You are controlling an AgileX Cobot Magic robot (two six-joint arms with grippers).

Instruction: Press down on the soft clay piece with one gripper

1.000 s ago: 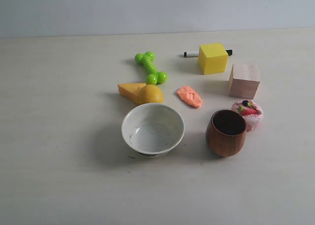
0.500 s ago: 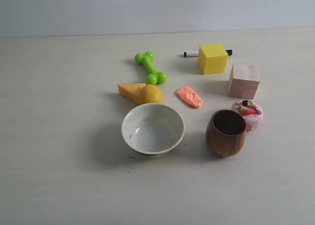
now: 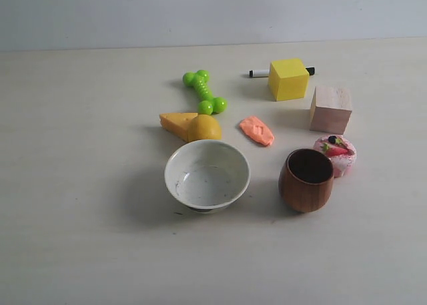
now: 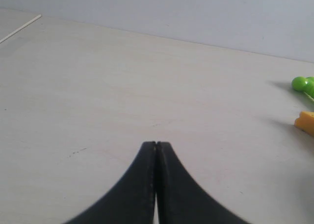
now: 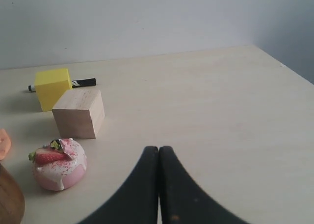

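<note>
The soft clay piece [image 3: 257,130] is a flat salmon-orange lump lying on the table between the cheese wedge and the wooden cube; a sliver of it [image 5: 4,143] shows at the edge of the right wrist view. No arm appears in the exterior view. My left gripper [image 4: 156,144] is shut with nothing between its fingers, over bare table away from the clay. My right gripper [image 5: 158,148] is shut and empty too, with the pink cake toy [image 5: 58,163] off to one side of it.
Around the clay stand a white bowl [image 3: 207,175], a brown wooden cup [image 3: 306,179], a pink cake toy [image 3: 335,154], a wooden cube [image 3: 331,109], a yellow cube [image 3: 288,78] with a marker [image 3: 259,73] behind it, a green dumbbell toy [image 3: 204,91] and a cheese wedge [image 3: 190,125].
</note>
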